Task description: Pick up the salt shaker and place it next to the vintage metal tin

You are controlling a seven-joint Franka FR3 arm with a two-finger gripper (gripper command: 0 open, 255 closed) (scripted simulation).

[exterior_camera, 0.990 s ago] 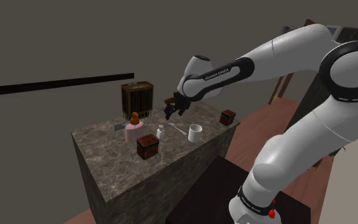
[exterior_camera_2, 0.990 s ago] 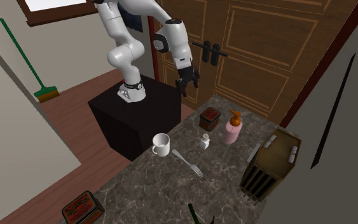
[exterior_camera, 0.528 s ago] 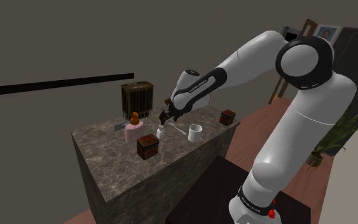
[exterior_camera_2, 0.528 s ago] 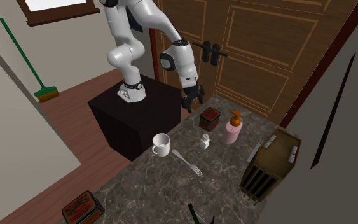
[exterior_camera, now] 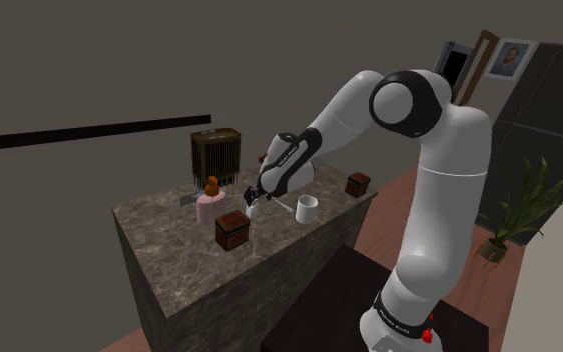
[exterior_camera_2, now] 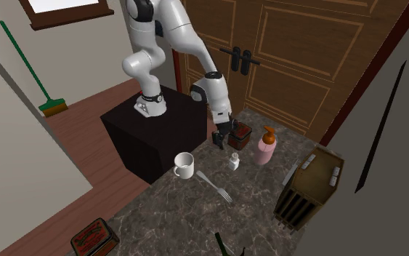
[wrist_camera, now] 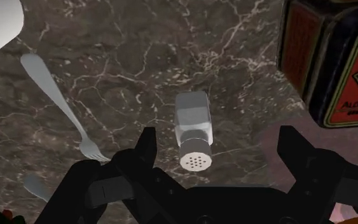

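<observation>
A small white salt shaker (wrist_camera: 193, 127) with a perforated cap stands upright on the dark marble counter (exterior_camera: 169, 260). It also shows as the salt shaker (exterior_camera: 252, 209) and the salt shaker (exterior_camera_2: 234, 161). My gripper (wrist_camera: 219, 147) is open just above it; the shaker sits in the gap, nearer one finger, and neither finger touches it. From outside, the gripper (exterior_camera: 256, 195) and gripper (exterior_camera_2: 221, 138) hang low over the counter. A red and black tin (wrist_camera: 336, 63) stands close beside the shaker, also seen as the tin (exterior_camera: 233, 231) and tin (exterior_camera_2: 239, 134).
A pink soap dispenser (exterior_camera_2: 265, 149), a white mug (exterior_camera_2: 184, 165) and a fork (exterior_camera_2: 215, 186) lie around the shaker. A second red tin (exterior_camera_2: 94, 236) sits at the counter's far end, and a slatted wooden box (exterior_camera_2: 312, 185) by the wall. The black stand (exterior_camera_2: 155, 131) adjoins the counter.
The arm has folded downward, bringing the open gripper from high above the counter's edge to just over the salt shaker. Nothing on the counter has moved.
</observation>
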